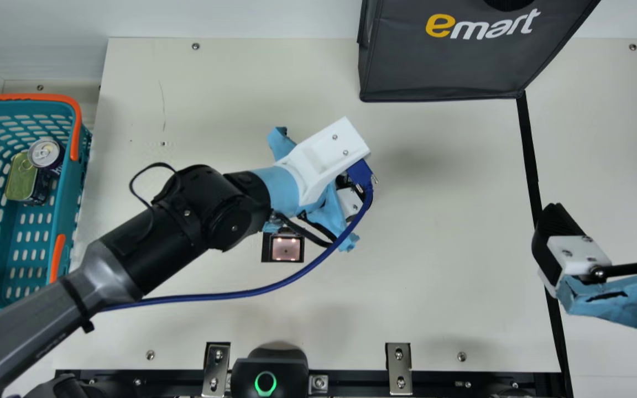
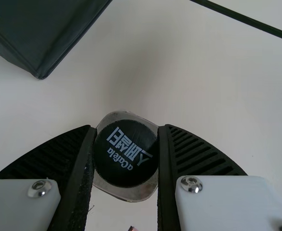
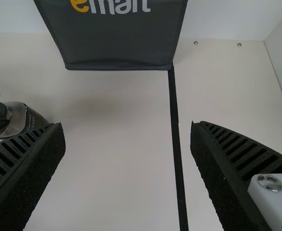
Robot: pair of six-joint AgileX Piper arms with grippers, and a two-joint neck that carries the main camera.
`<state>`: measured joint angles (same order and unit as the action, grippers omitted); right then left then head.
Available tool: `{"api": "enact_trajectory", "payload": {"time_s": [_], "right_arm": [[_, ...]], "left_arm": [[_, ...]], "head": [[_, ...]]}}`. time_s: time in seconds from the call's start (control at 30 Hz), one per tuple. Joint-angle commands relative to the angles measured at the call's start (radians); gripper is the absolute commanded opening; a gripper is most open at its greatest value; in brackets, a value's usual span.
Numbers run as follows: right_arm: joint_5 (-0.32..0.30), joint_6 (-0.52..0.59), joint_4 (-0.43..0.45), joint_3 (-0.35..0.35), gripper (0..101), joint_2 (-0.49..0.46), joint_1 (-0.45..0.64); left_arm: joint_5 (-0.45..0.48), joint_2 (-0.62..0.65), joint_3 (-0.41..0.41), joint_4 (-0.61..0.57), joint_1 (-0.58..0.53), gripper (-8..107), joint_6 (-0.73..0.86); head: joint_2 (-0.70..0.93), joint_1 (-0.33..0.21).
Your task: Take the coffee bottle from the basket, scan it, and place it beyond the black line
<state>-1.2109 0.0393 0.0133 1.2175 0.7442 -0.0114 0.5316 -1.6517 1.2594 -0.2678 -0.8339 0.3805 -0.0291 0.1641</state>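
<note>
The left gripper (image 1: 350, 200) is near the middle of the table (image 1: 440, 237), grasping the coffee bottle (image 2: 126, 190). In the left wrist view its two ribbed fingers press against the bottle from opposite sides, with the black cap (image 2: 125, 161) between them. The bottle is to the left of the black line (image 1: 530, 149). The right gripper (image 1: 609, 218) is released and holds nothing, its fingers wide apart.

That right gripper is the main thing in the way: it hangs over the line at the right, one finger above the strip and the other farther right, between the bottle and the area beyond. At the far side, a dark shopping bag (image 1: 445, 61) stands with its near right corner at the line, taking up the far stretch on the line's left.

The left arm (image 1: 175, 254) slants across from the near left. A blue cable (image 1: 296, 275) loops from its wrist along its near side. Just nearer than the wrist, a small scanner (image 1: 285, 249) shows its lit window, partly covered by the arm. At the left is a teal basket (image 1: 68, 221) with orange handles, holding a silver-topped can (image 1: 45, 153) and a flat-topped tin (image 1: 21, 177) side by side.
</note>
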Motion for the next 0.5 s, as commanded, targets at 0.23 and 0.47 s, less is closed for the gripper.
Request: {"api": "enact_trajectory", "payload": {"time_s": [0.23,0.47], "right_arm": [[0.0,0.0,0.0,0.0,91,0.0,0.0],[0.0,0.0,0.0,0.0,91,0.0,0.0]], "left_arm": [[0.007,-0.012,0.014,-0.003,0.0,84,0.007],[0.009,-0.018,0.023,0.001,-0.004,90,0.003]], "head": [[0.002,-0.026],[0.002,-0.026]]}}
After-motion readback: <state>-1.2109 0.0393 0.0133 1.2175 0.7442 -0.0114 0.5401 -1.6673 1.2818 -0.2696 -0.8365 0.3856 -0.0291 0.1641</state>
